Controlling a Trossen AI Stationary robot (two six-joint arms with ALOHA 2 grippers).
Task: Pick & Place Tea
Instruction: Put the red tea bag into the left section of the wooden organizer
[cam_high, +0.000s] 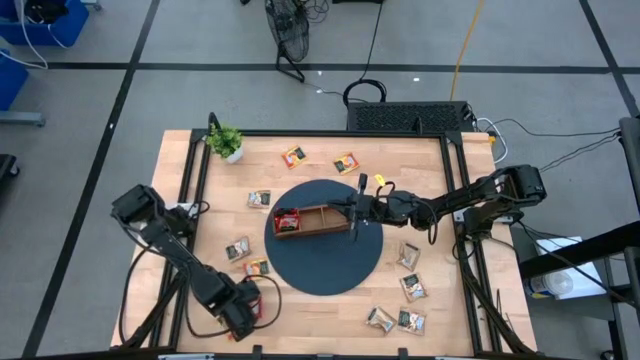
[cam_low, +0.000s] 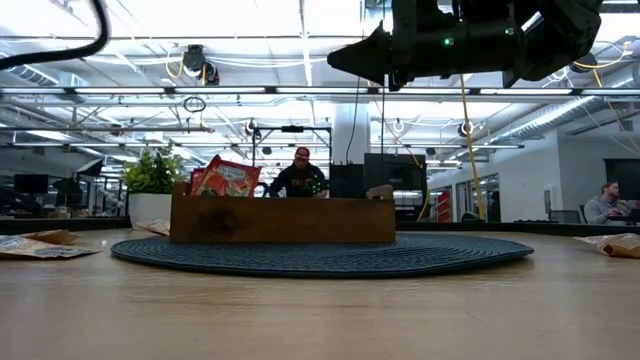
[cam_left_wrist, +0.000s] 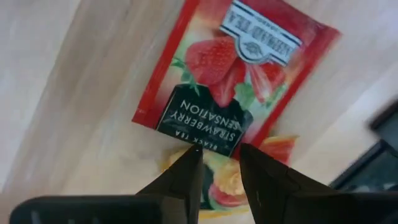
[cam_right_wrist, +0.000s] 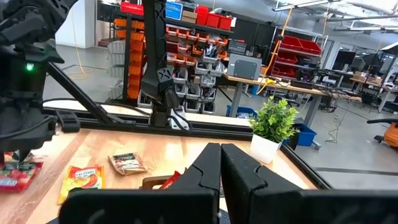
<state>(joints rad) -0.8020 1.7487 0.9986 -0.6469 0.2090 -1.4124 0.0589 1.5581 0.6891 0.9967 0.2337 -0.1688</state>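
Note:
My left gripper (cam_high: 243, 312) is at the table's front left, pointing down. Its fingertips (cam_left_wrist: 194, 155) stand pinched narrow where a red strawberry tea sachet (cam_left_wrist: 230, 74) overlaps an orange one (cam_left_wrist: 219, 182). I cannot tell which of the two they hold. My right gripper (cam_high: 355, 213) hangs shut and empty over the right end of the wooden tray (cam_high: 318, 221). Red tea sachets (cam_low: 225, 178) stand in the tray's left compartment. More tea lies loose: an orange sachet (cam_right_wrist: 81, 177) and a beige one (cam_right_wrist: 127, 163) near the left gripper.
The tray sits on a dark round mat (cam_high: 323, 262). A potted plant (cam_high: 226, 142) stands at the back left corner. Several sachets lie at the back (cam_high: 294, 155) and front right (cam_high: 411, 321). People (cam_low: 303, 175) sit in the room beyond the table.

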